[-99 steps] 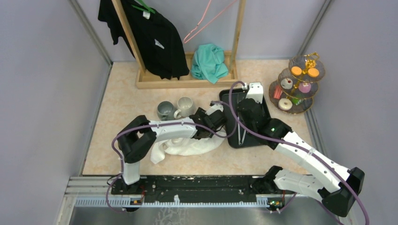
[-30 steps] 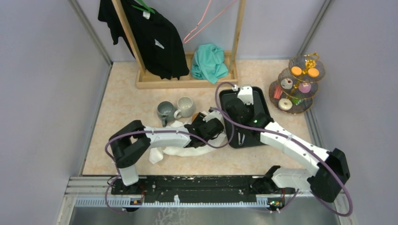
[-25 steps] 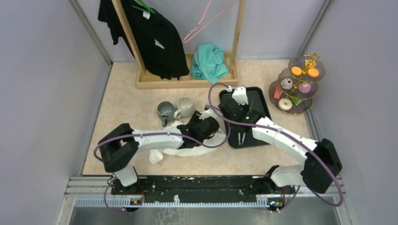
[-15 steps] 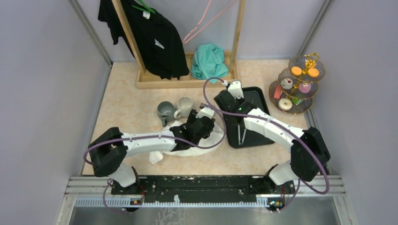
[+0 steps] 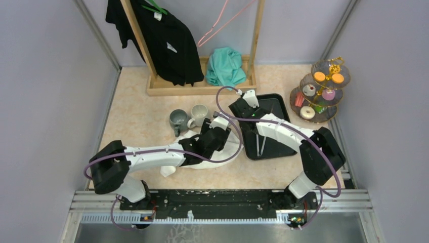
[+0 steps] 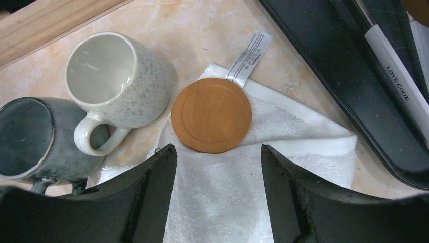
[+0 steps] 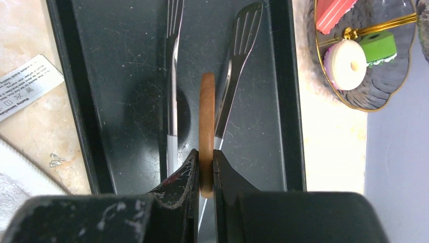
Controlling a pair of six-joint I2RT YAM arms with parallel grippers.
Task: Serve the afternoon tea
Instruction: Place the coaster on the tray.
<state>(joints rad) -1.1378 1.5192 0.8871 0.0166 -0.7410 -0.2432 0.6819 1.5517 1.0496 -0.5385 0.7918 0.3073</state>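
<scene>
1. The left gripper (image 6: 217, 157) hangs with its jaws spread wide and empty above a white towel (image 6: 283, 152), where a round wooden coaster (image 6: 211, 115) lies flat.
2. The right gripper (image 7: 205, 158) pinches a second wooden coaster (image 7: 207, 116) on edge over the black tray (image 7: 126, 76), with metal tongs (image 7: 238, 66) lying beneath it.
3. The grey mug (image 6: 30, 136) sits side by side with a cream mug (image 6: 121, 81), just left of the towel.
4. The three-tier stand (image 5: 324, 117), its sweets (image 7: 346, 58) aboard, stands at the far right corner of the table (image 5: 136, 106), just beside the tray.

Grey mug (image 6: 25, 136) cut off at left edge, stand (image 7: 387, 71) cut off at top corner, low end of wooden disc (image 7: 206, 116) hidden, seemingly pinched, in right jaws, white towel (image 5: 227, 152) partly under left arm
</scene>
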